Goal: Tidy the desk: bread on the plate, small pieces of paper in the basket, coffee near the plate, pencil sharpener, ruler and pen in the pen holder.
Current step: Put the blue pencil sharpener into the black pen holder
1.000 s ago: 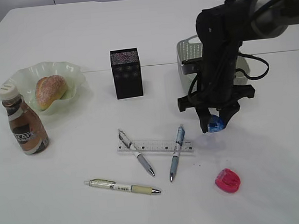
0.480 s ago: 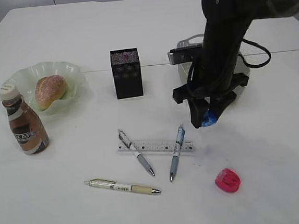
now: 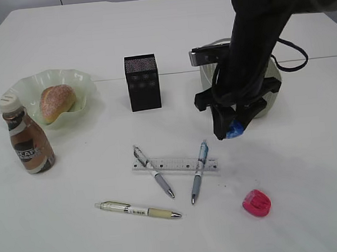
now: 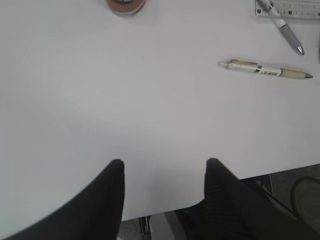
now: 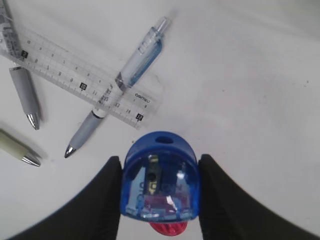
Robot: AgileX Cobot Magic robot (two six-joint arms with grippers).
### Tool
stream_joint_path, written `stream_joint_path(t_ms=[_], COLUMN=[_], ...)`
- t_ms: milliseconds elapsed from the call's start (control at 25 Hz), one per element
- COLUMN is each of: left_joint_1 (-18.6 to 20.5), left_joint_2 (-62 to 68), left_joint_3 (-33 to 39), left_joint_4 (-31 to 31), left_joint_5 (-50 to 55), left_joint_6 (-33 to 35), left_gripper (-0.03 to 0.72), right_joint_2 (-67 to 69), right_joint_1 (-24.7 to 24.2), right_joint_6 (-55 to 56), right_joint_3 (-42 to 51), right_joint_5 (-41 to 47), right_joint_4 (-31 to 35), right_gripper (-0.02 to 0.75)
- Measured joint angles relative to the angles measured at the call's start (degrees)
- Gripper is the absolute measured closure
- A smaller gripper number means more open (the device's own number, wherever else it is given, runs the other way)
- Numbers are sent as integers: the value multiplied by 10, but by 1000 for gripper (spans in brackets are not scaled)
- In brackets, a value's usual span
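Observation:
My right gripper [image 3: 231, 131] is shut on a blue pencil sharpener [image 3: 235, 131] and holds it above the table, right of the black pen holder [image 3: 142, 81]; the sharpener shows between the fingers in the right wrist view [image 5: 160, 175]. A clear ruler [image 3: 175, 164] lies under two pens, a grey one [image 3: 153, 171] and a blue one [image 3: 199, 163]; a cream pen [image 3: 139, 210] lies nearer. A pink sharpener [image 3: 257, 202] lies at the front right. The bread [image 3: 57, 102] is on the green plate [image 3: 85, 89], with the coffee bottle [image 3: 28, 142] beside it. My left gripper [image 4: 162, 165] is open and empty.
A white mesh basket [image 3: 272, 96] stands behind my right arm, mostly hidden by it. The table's front edge [image 4: 210, 197] shows in the left wrist view just beyond the left fingers. No small pieces of paper show.
My right gripper has risen and shifted slightly left and back with the blue sharpener in it. The other things have not moved.

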Motion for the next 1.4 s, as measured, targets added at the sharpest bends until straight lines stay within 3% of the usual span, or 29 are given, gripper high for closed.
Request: stream_joint_path(t_ms=[400,920,1400], left_joint_1=[0,0,0], left_joint_2=[0,0,0], left_joint_3=[0,0,0], left_joint_4=[-7,-14,-23], left_joint_5=[7,11,17], left_joint_6=[-1,-1,-2], left_gripper=[308,308,328], right_joint_2=[-50,-95,-95], right_joint_1=[2,91,105], right_joint_6=[-15,-17,-17], right_joint_3=[0,-7,-7], right_joint_5=[1,4,5], right_joint_4=[72,70,68], right_gripper=[428,428,428])
